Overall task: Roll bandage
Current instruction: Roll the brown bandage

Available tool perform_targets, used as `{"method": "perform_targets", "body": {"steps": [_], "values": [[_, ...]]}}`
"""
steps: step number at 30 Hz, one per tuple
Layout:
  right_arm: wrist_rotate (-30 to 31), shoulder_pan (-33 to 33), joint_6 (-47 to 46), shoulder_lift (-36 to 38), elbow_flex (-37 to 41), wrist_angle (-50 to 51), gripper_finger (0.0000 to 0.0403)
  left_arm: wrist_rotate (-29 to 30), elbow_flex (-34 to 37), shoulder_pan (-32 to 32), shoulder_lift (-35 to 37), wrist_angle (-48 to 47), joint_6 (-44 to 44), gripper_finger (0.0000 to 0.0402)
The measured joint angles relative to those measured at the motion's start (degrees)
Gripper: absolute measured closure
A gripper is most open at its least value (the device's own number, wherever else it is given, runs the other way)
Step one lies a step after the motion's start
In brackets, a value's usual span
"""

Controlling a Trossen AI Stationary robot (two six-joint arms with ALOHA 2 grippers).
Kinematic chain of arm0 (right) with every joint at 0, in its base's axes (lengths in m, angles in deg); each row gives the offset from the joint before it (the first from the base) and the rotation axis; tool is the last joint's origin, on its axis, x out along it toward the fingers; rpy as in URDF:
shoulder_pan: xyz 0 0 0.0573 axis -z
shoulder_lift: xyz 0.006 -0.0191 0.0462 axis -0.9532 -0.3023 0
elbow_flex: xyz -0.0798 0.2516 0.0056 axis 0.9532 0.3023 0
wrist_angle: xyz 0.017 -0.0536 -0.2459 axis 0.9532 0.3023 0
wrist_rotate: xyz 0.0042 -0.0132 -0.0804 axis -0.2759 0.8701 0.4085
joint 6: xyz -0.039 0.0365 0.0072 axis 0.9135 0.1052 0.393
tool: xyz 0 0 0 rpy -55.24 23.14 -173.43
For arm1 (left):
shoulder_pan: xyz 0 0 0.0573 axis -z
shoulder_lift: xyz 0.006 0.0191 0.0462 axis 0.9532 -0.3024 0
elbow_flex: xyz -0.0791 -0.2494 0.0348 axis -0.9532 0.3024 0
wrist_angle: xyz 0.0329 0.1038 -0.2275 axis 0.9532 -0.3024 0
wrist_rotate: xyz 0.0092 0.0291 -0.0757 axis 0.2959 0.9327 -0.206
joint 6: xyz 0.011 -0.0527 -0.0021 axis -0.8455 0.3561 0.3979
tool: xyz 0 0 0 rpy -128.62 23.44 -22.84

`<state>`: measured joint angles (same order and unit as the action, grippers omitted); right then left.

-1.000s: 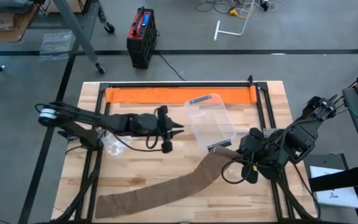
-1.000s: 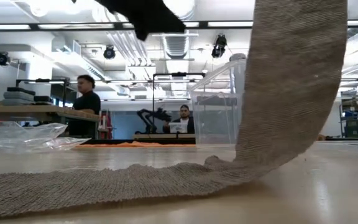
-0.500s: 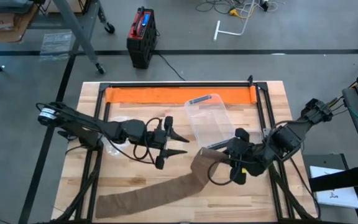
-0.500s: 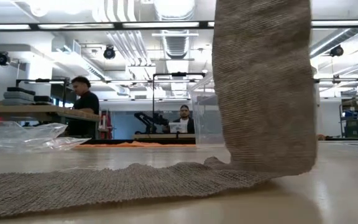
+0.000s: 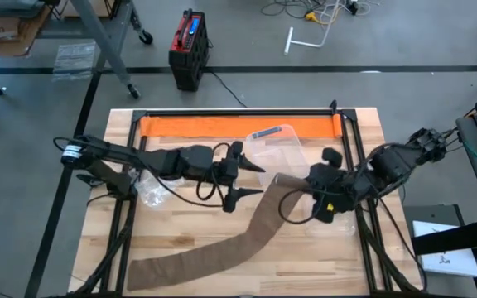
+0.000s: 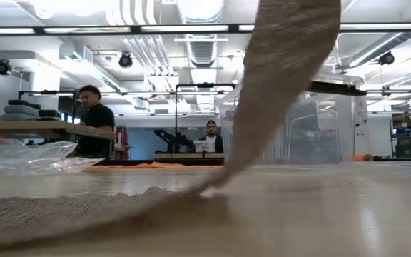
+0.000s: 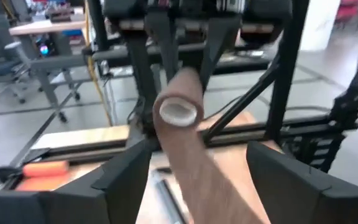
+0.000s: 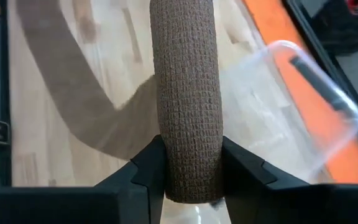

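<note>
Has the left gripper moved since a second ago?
Yes. The left gripper has moved rightward, up to the clear container, toward the bandage roll in the right gripper.

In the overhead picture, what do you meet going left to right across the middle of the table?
Crumpled plastic bag → left gripper, fingers spread → bandage roll → right gripper clamped on that roll. The clear container overlaps these, so I leave it out.

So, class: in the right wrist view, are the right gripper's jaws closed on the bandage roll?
Yes: the right gripper has one dark jaw pressed against each side of the brown bandage roll.
</note>
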<state>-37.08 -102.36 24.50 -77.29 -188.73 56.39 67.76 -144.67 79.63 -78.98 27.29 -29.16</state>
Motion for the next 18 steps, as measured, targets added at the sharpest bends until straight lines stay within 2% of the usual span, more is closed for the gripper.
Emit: {"method": "perform_targets", "body": {"steps": [5,9,13,18], "values": [[0.8,-0.2,0.9,0.1,-5.8,0.2,0.0292,6.4,-5.1,-0.4,3.0,-16.2,-2.0,0.013],[0.7,-0.5,5.5,-0.9,-9.5,-4.2,0.0286,7.3,-6.3,-0.1,7.9,-22.1,-1.8,0.0138],[1.1,-0.2,11.5,-2.3,-12.8,-7.3,0.029,9.3,-3.7,0.0,14.6,-26.5,-1.2,0.0149],[7.6,3.1,18.4,-3.4,-16.9,-7.7,0.0292,13.7,3.0,-0.1,23.7,-25.1,0.1,0.0155]]}}
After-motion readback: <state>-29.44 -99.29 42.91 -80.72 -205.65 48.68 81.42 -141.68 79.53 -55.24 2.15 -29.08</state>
